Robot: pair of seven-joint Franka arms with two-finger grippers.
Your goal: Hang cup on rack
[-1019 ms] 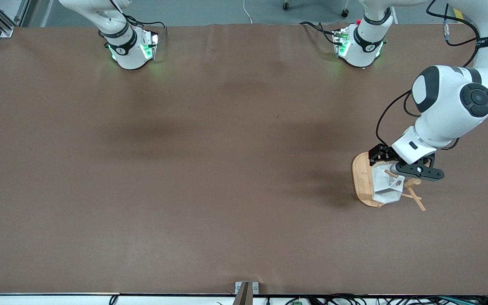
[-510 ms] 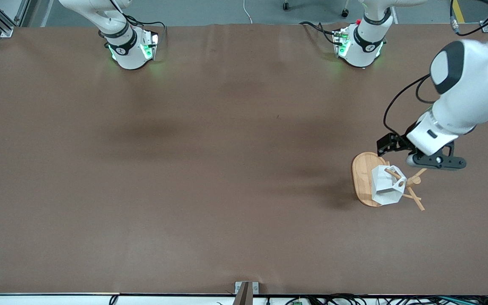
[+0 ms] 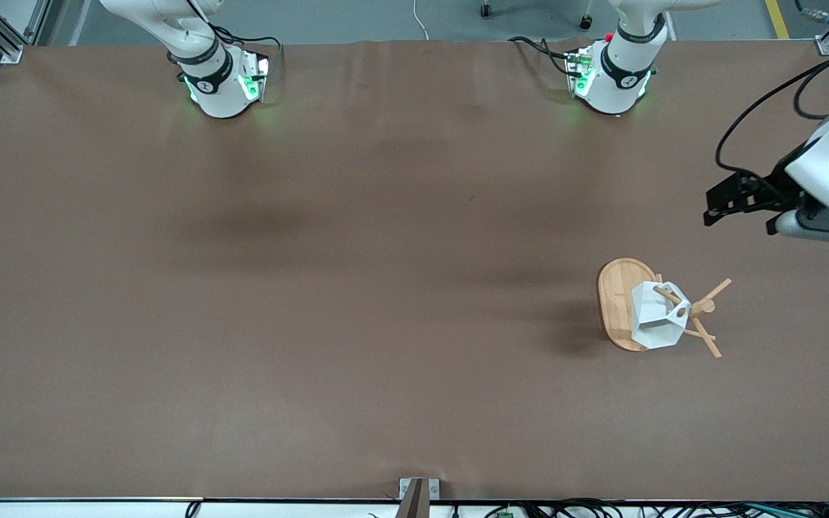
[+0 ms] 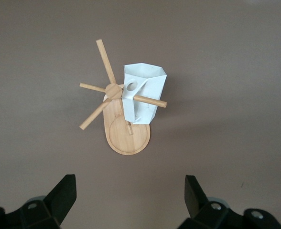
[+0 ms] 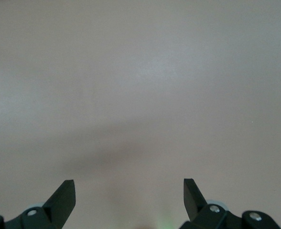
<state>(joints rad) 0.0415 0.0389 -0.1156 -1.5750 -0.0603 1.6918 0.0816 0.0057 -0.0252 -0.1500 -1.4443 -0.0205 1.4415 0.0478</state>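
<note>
The white faceted cup (image 3: 653,325) hangs by its handle hole on a peg of the bamboo rack (image 3: 614,295), above the rack's oval base. In the left wrist view the peg runs through the handle of the cup (image 4: 147,78), beside the central post of the rack (image 4: 128,139). My left gripper (image 3: 760,212) is open and empty in the air, over bare table toward the left arm's end, well apart from the rack. Its fingers (image 4: 64,193) frame bare table. My right gripper (image 5: 129,195) is open and empty over bare table, out of the front view.
Both arm bases (image 3: 216,79) (image 3: 612,75) stand along the table's back edge with cables beside them. A small metal bracket (image 3: 418,493) sits at the front edge. The brown table surface (image 3: 357,288) spreads wide around the rack.
My left gripper has pulled back from the cup and rack, rising and moving toward the left arm's end of the table. The cup stays hanging on its peg.
</note>
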